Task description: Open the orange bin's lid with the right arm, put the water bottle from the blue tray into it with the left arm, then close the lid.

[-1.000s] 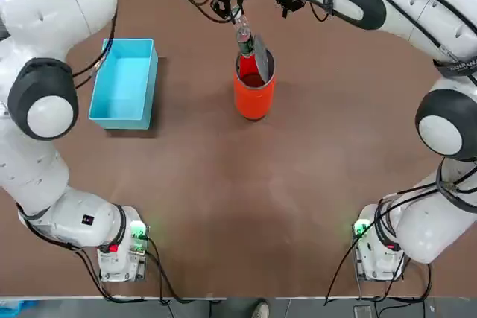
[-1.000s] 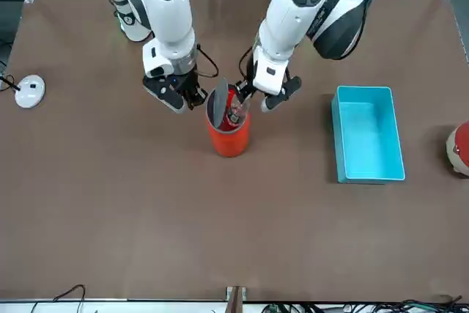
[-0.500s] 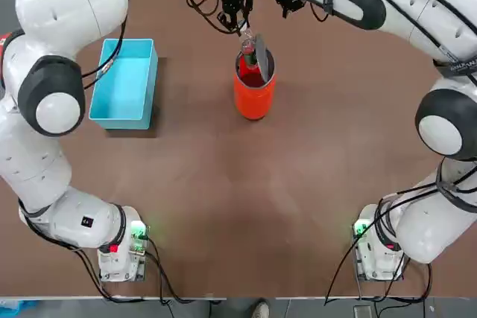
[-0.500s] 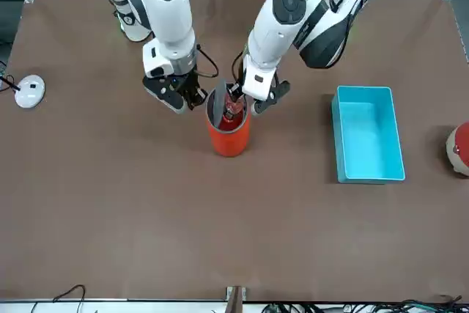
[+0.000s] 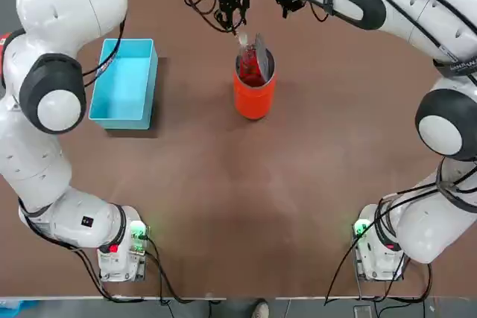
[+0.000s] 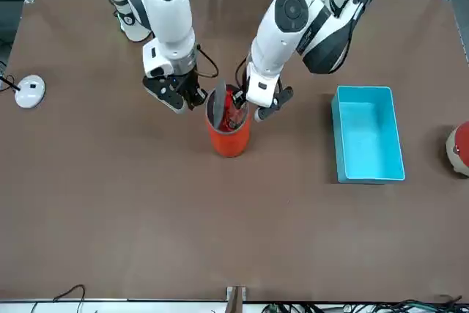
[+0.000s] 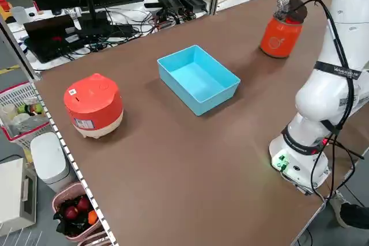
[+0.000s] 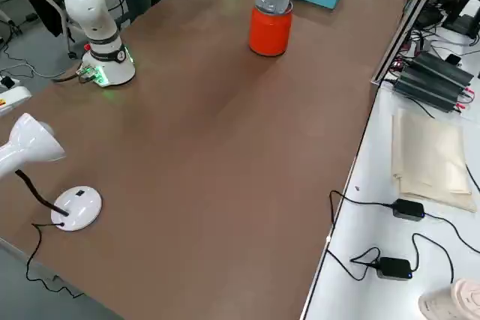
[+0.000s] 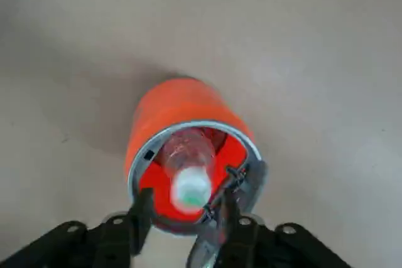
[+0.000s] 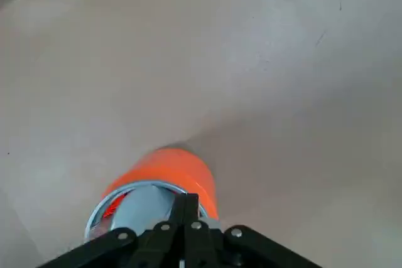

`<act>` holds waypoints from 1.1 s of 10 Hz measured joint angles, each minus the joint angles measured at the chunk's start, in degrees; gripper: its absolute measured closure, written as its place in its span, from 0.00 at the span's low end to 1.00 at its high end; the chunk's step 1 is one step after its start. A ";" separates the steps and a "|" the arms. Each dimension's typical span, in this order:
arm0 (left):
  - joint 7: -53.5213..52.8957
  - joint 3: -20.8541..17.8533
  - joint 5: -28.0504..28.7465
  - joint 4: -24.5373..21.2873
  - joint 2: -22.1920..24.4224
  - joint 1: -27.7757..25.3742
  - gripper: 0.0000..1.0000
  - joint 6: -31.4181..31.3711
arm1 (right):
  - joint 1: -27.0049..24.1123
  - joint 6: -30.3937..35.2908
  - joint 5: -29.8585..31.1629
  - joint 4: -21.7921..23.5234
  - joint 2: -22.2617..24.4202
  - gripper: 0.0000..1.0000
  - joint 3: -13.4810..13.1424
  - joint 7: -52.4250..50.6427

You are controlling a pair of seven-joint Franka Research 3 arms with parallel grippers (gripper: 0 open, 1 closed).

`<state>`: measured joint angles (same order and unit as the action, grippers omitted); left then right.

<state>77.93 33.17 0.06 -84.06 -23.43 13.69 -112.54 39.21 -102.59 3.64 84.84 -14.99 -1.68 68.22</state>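
Note:
The orange bin (image 5: 253, 98) (image 6: 229, 141) stands at mid-table toward the far side. Its grey lid (image 5: 261, 51) (image 6: 218, 106) is tipped up on edge. My right gripper (image 6: 192, 97) (image 10: 187, 202) is shut on the lid's rim. The water bottle (image 9: 188, 155) (image 5: 250, 65) stands inside the bin, white cap up. Just above it my left gripper (image 9: 188, 186) (image 6: 261, 104) hangs open, a finger on each side of the cap and clear of it. To the robot's left of the bin, the blue tray (image 5: 127, 80) (image 6: 366, 133) holds nothing.
A red-and-cream rounded appliance (image 7: 93, 105) sits near the table's left edge, beyond the tray. A white lamp base (image 6: 29, 91) (image 8: 75, 207) rests at the table's right edge. Both arms crowd over the bin.
My left gripper has opened and let go of the bottle, which has sunk deeper into the bin. The right gripper still holds the lid upright in the same place.

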 joint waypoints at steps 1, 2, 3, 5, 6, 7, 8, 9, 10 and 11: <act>0.00 -0.38 1.26 0.15 0.02 -0.49 0.27 0.64 | 0.00 0.01 -0.01 0.01 0.00 0.99 0.00 0.00; 0.00 -1.20 2.21 0.43 0.14 -1.07 0.21 1.50 | 0.00 0.01 -0.01 0.02 0.00 0.99 0.00 0.00; -0.53 -2.29 4.32 0.83 0.48 -2.29 0.15 3.38 | 0.00 0.01 -0.01 0.03 0.00 0.99 0.00 0.00; -3.73 -2.94 9.31 1.60 1.88 -8.11 0.04 7.65 | 0.04 0.00 -0.03 0.14 -0.02 0.99 0.07 -0.02; -7.63 -3.08 9.82 1.72 3.14 -12.49 0.00 8.90 | 0.15 -0.01 -0.06 0.45 -0.08 0.99 0.26 -0.02; -12.91 -3.23 9.99 1.82 4.53 -17.29 0.00 9.45 | 0.57 -0.02 -0.12 1.05 -0.22 0.99 0.49 -0.06; -18.60 -3.31 10.04 1.89 5.90 -21.77 0.00 10.08 | 1.68 -0.32 -0.19 2.21 -0.35 0.99 0.60 -0.06; -24.80 -3.28 10.05 1.92 7.07 -25.84 0.00 11.90 | 3.18 -1.13 -0.19 3.67 -0.49 0.99 0.67 0.00; -30.65 -3.25 10.03 1.90 7.77 -29.32 0.00 14.00 | 4.56 -1.98 -0.21 4.80 -0.59 0.99 0.74 0.11; -36.03 -3.21 9.97 1.76 8.03 -32.42 0.00 14.96 | 5.61 -2.67 -1.01 5.31 -0.71 0.99 0.77 0.18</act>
<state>41.91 29.97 10.04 -82.30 -15.40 -18.73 -97.58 44.82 -105.26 2.63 90.15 -15.71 -0.90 68.41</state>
